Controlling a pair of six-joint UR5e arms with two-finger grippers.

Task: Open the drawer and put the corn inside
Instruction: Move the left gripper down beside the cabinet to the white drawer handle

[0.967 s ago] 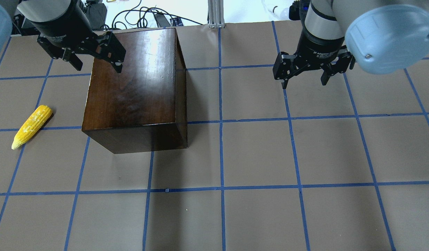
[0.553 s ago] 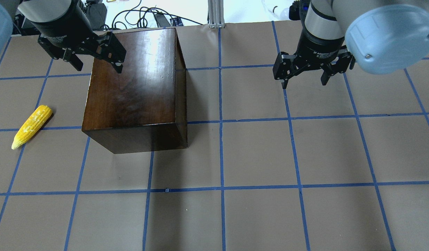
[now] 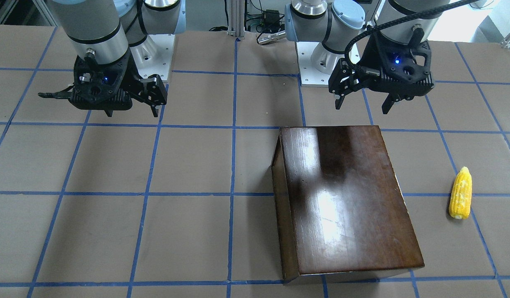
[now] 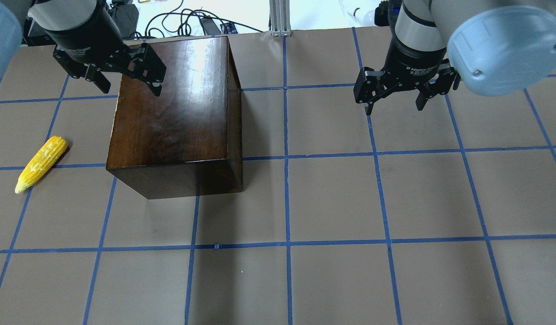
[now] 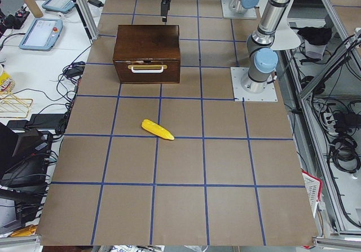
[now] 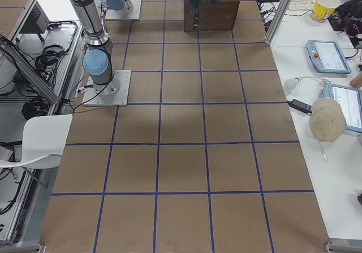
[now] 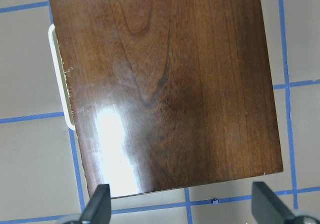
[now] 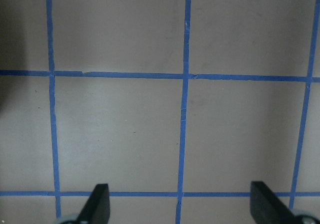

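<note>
The glossy dark-brown box [image 4: 174, 113] stands left of the table's middle and also shows in the front-facing view [image 3: 346, 198]. Its drawer [image 5: 146, 70] is shut. The pale pull [image 7: 60, 78] faces the robot's left end of the table. The yellow corn [image 4: 41, 163] lies on the table left of the box, apart from it, and also shows from the front [image 3: 461, 198] and from the left [image 5: 157, 129]. My left gripper [image 4: 127, 85] hangs open and empty above the box's rear edge [image 7: 182, 209]. My right gripper [image 4: 394, 107] hangs open and empty above bare table far to the right [image 8: 180, 209].
The arm bases [image 3: 321, 62] stand at the robot's side of the table. An aluminium post [image 4: 280, 18] and cables [image 4: 187, 22] sit past that edge. Tablets [image 5: 42, 32] lie on a side table opposite the arm bases.
My left gripper has shifted very slightly over the box's rear edge. The box, the corn and the right arm have not moved.
</note>
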